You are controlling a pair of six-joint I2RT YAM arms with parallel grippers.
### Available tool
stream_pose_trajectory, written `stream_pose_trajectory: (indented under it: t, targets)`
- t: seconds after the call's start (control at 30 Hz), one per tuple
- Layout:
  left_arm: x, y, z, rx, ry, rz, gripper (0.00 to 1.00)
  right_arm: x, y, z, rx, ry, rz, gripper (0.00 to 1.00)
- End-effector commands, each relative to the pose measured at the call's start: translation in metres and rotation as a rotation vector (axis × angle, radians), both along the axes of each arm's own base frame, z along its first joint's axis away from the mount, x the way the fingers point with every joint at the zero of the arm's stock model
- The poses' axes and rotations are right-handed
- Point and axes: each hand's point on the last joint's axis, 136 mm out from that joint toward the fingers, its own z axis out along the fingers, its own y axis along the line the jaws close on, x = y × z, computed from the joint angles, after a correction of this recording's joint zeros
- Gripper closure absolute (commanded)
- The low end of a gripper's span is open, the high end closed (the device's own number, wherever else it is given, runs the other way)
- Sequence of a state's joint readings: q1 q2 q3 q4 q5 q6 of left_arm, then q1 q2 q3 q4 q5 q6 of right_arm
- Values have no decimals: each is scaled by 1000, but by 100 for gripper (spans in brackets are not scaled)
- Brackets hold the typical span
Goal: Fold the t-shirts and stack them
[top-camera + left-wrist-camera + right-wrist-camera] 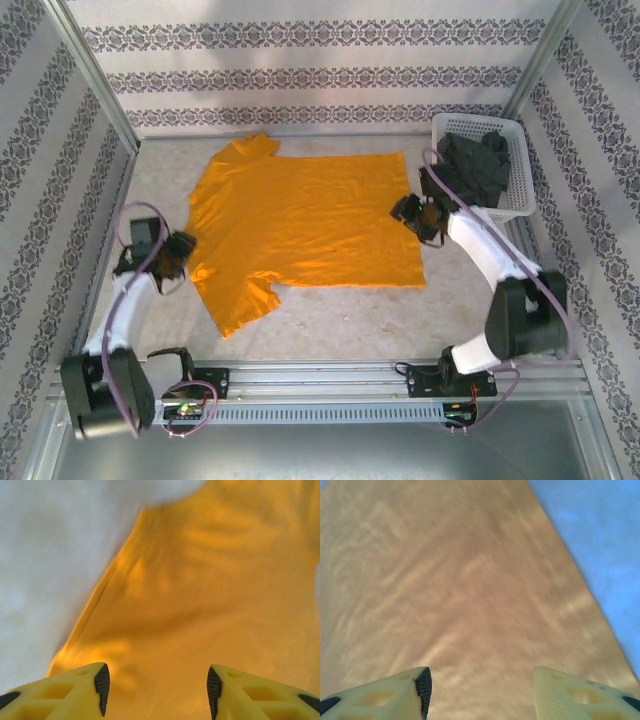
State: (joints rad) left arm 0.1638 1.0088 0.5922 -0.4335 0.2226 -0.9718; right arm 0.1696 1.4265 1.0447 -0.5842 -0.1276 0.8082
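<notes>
The orange-yellow t-shirt [300,225] lies spread flat on the table, collar end to the left, hem to the right. My left gripper [183,250] hovers at the shirt's left edge near the collar, open, with orange cloth [200,605] under its spread fingers [102,685]. My right gripper [408,212] is at the shirt's right hem, open too, above flat cloth [460,580]. The dark charcoal-grey t-shirt [475,165] lies crumpled in the white lattice basket [520,195] at the back right.
Patterned walls and metal posts enclose the table on three sides. Bare table [340,320] runs in front of the shirt, up to the rail where the arm bases sit. The basket stands close behind the right arm.
</notes>
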Motion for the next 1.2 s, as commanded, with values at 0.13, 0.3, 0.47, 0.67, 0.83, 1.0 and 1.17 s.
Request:
stream_pose_trajectory:
  t: [0.13,0.3,0.47,0.67,0.83,1.0,1.17]
  targets:
    - [-128,-53,-49,-118,305,-54,48,-98,-12,-39,10,168,-59,48]
    - [-154,-81,-57,-189,388,-160,49,-118,-15,-64,32,247,-61,47]
    - [-151,-95,-65,-206,421,-219,52,-111,-19,-76,43,268,-77,47]
    - [-151,-98,-75,-137,492,-250,57,-111,-26,-81,31,297,-101,48]
    - [-147,-95,-81,-109,473,-236,61,-112,-31,-83,29,301,-126,47]
    - [-130,-98,-83,-107,415,-225,67,-113,-40,-88,36,305,-159,48]
    - [-111,-97,-69,-76,352,-227,91,-110,-46,-91,42,310,-200,49]
